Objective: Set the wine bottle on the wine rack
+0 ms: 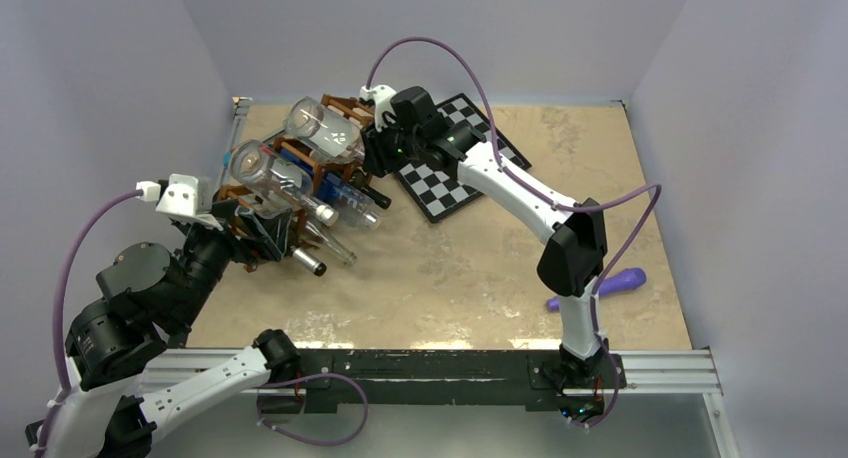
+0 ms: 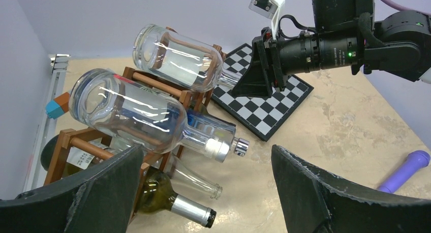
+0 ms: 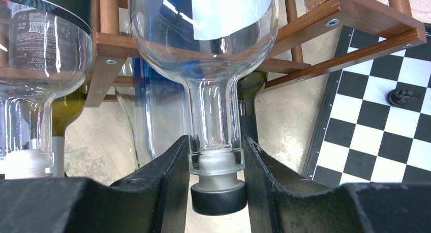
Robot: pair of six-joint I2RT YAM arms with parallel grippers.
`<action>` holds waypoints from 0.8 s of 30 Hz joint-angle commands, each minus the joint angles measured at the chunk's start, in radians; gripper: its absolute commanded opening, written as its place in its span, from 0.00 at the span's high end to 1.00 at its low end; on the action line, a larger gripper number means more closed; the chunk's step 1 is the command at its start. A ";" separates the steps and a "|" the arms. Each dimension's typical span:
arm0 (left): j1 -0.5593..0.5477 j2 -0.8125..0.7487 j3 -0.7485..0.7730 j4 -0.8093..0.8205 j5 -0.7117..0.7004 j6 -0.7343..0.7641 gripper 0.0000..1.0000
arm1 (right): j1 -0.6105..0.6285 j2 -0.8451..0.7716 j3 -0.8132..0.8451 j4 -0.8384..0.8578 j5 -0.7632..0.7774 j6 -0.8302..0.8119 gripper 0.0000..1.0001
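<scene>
The reddish-brown wine rack (image 1: pixel 345 108) stands at the back left and holds several bottles lying on their sides. A clear bottle with a white label (image 1: pixel 322 128) lies on the rack's top far cell. My right gripper (image 1: pixel 377 146) is shut on its neck, just above the black stopper (image 3: pixel 218 195); both fingers (image 3: pixel 167 177) touch the glass rim. The same bottle (image 2: pixel 178 55) and rack (image 2: pixel 152 83) show in the left wrist view. My left gripper (image 2: pixel 208 202) is open and empty at the rack's near end (image 1: pixel 262 240).
A big clear bottle with a silver cap (image 2: pixel 132 111), a green bottle (image 2: pixel 152 192) and a thin clear bottle (image 2: pixel 198 182) lie in the rack. A checkerboard (image 1: pixel 470 168) lies right of the rack. A purple object (image 1: pixel 610 283) lies at the right.
</scene>
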 commanded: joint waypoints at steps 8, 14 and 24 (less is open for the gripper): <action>0.001 -0.001 -0.002 0.034 -0.021 0.013 0.01 | 0.002 -0.009 -0.034 -0.001 0.024 0.015 0.17; 0.001 0.011 0.004 0.038 0.000 0.021 0.01 | 0.002 -0.062 -0.019 0.003 0.032 0.012 0.01; 0.001 0.030 0.117 -0.025 0.014 0.060 0.01 | 0.002 -0.373 -0.216 -0.014 0.149 -0.047 0.01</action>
